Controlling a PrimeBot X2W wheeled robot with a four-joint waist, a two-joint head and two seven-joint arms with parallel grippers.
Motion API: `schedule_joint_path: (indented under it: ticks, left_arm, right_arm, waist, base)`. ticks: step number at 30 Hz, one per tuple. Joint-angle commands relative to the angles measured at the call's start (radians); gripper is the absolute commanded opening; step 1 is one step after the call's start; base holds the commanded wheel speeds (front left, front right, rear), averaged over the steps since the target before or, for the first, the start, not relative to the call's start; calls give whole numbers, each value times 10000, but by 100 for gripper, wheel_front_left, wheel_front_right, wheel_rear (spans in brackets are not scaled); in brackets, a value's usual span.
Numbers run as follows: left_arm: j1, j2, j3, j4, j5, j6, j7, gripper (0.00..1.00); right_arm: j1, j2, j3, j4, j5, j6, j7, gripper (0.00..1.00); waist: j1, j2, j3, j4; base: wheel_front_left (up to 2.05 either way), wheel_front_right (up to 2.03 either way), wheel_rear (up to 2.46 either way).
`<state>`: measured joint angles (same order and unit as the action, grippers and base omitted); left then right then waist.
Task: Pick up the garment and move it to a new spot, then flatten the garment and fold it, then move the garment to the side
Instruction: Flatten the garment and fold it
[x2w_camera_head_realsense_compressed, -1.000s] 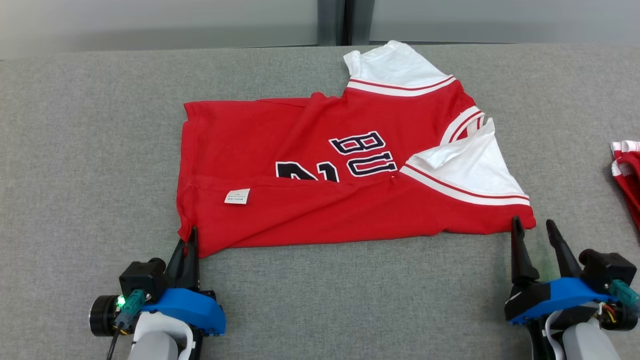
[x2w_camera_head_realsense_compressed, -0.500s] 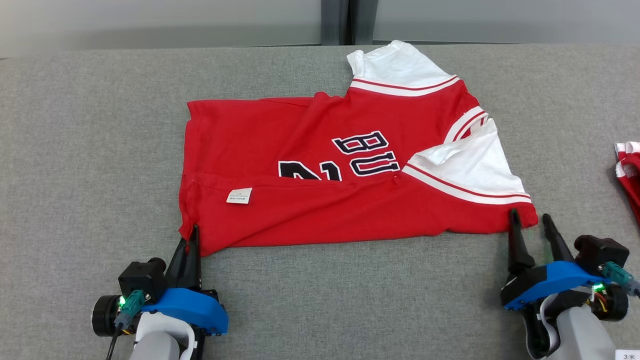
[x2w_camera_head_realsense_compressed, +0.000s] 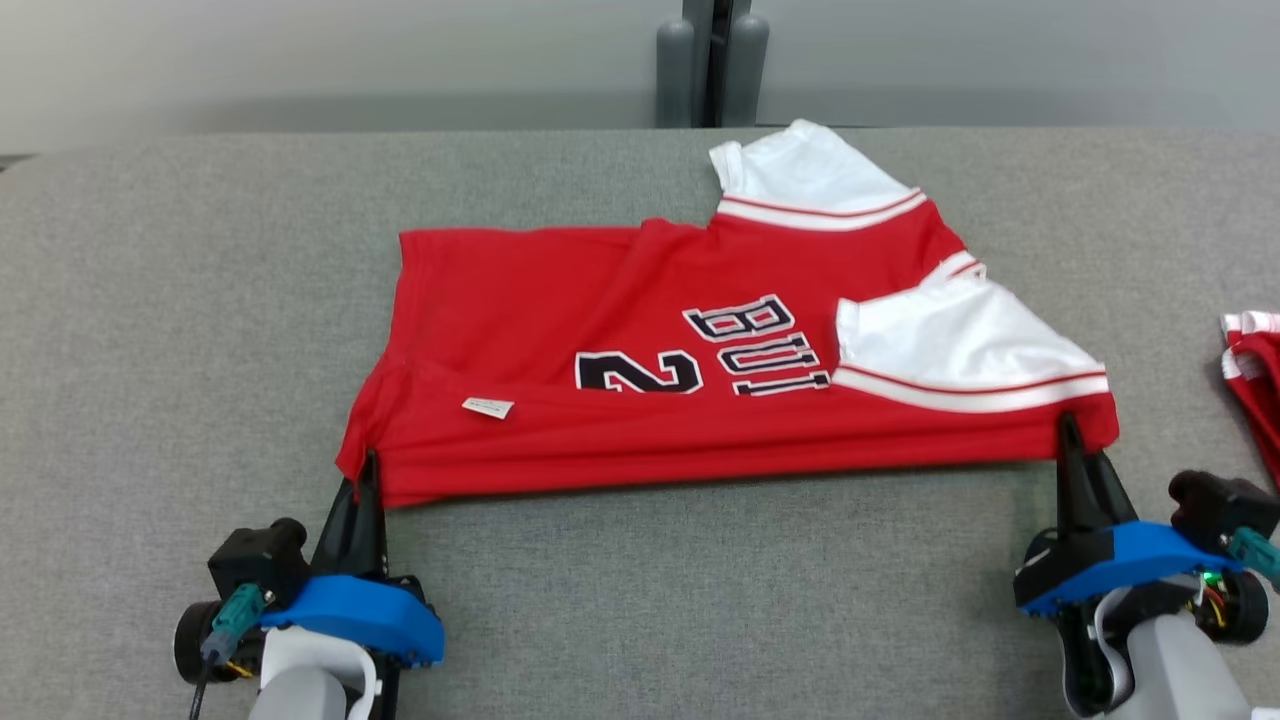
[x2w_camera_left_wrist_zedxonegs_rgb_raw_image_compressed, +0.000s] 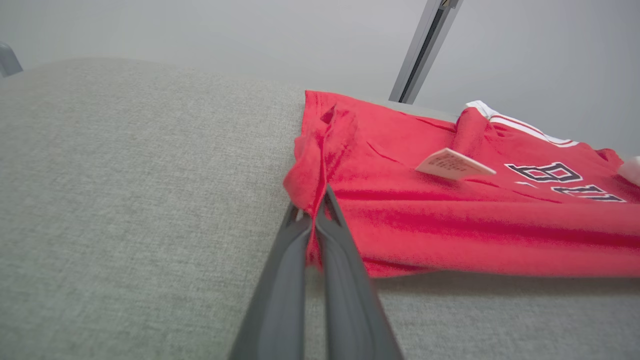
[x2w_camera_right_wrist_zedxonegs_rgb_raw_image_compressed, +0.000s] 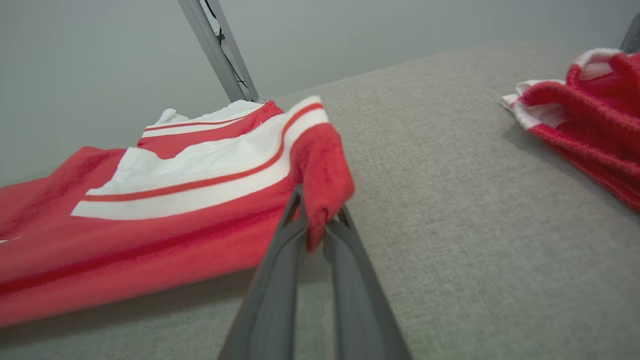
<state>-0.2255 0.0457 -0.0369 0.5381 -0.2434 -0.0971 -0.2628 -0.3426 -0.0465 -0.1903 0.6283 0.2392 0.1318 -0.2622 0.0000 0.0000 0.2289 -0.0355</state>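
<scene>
Your left claw (x2w_camera_head_realsense_compressed: 369, 465) and right claw (x2w_camera_head_realsense_compressed: 1071, 430) each pinched a near corner of the jersey (x2w_camera_head_realsense_compressed: 640, 330). You needed to raise both evenly, hem taut.

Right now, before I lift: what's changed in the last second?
The right gripper closed on the near right corner of the jersey. The near edge came up off the table, and its flap unrolled, so the 2 now shows. The left gripper stayed shut on the near left corner, and the red pile at the right kept its place. The head camera shifted a little.
</scene>
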Motion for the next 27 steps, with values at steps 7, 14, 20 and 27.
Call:
schedule_joint_path:
  ticks: [7,14,20,27]
  left_arm:
    - [1052,107,-17,276,-522,312,-26,0]
    - [2121,75,-795,318,-1148,546,-25,78]
    - [1720,55,-902,-129,-1115,925,-25,100]
    - [120,193,-451,-245,-190,855,-25,100]
  right_arm:
    - [1326,-93,29,-348,195,-22,-37,0]
    - [2323,-79,643,-258,538,-21,-36,99]
    - [1836,-72,302,-582,-136,-11,-33,100]
    - [827,-66,-58,-1028,-773,-11,-31,100]
  waist:
    - [0,0,-942,-165]
    - [0,0,-1224,-127]
    - [0,0,-787,-5]
    - [0,0,109,24]
  base:
    - [0,0,0]
    - [0,0,0]
    - [0,0,0]
    - [0,0,0]
